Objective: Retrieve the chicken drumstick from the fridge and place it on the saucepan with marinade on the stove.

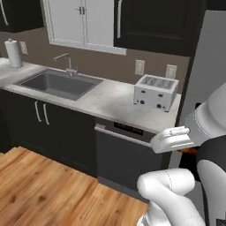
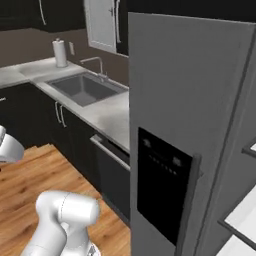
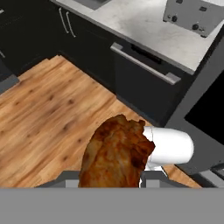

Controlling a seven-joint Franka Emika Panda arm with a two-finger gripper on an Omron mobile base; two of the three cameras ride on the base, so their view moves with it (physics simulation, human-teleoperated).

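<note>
The two-finger gripper (image 3: 114, 183) is closed tight on the small reddish-brown roasted chicken drumstick (image 3: 116, 155), clamping its lower end so the meat rides with the hand, clear of the tall grey steel fridge (image 2: 190, 100) beside it and above the warm wooden plank floor (image 3: 48, 118); that looks like a carry hold for the trip to the stove. In the hand view the drumstick's long axis runs away from the fingers, its ragged far end pointing outward, tilted slightly right.

Flat, even rendered light, soft and slightly blurry; the fridge (image 2: 190, 90) door shows no glare, cabinets beside it stay dark.
</note>
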